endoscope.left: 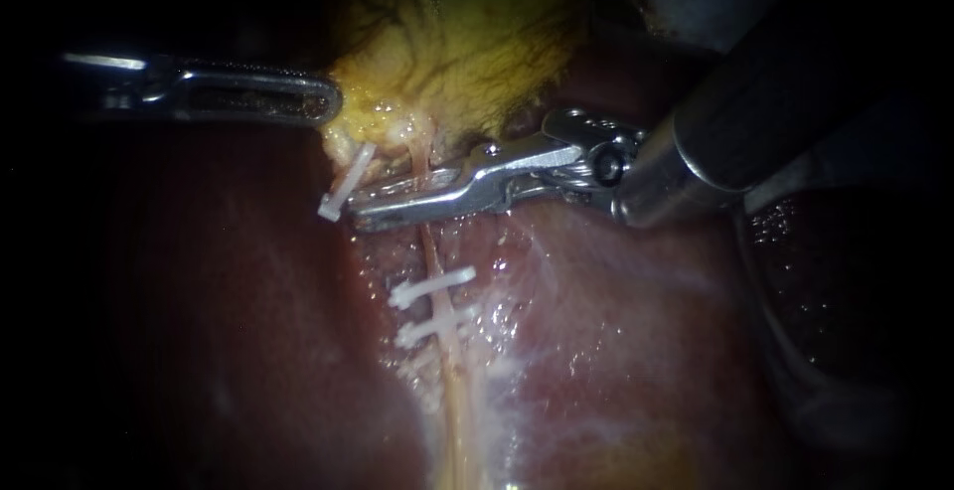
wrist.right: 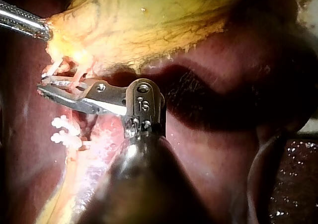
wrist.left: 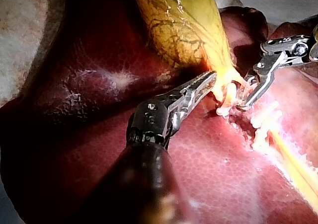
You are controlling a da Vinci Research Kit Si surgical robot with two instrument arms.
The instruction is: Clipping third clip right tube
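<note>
Tube (endoscope.left: 428, 251) is already held by two clips (endoscope.left: 432, 289). Farther up it is straddled by the right tool (endoscope.left: 364, 210), jaws apart, and squeezing remains to be done. Gallbladder (endoscope.left: 467, 43) is clamped by the left tool (endoscope.left: 332, 102).

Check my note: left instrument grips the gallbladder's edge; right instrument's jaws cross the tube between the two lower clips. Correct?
No. The endoscope view shows the right instrument crossing the tube above both lower clips, between them and the gallbladder. The left instrument does grip the gallbladder's edge.
</note>
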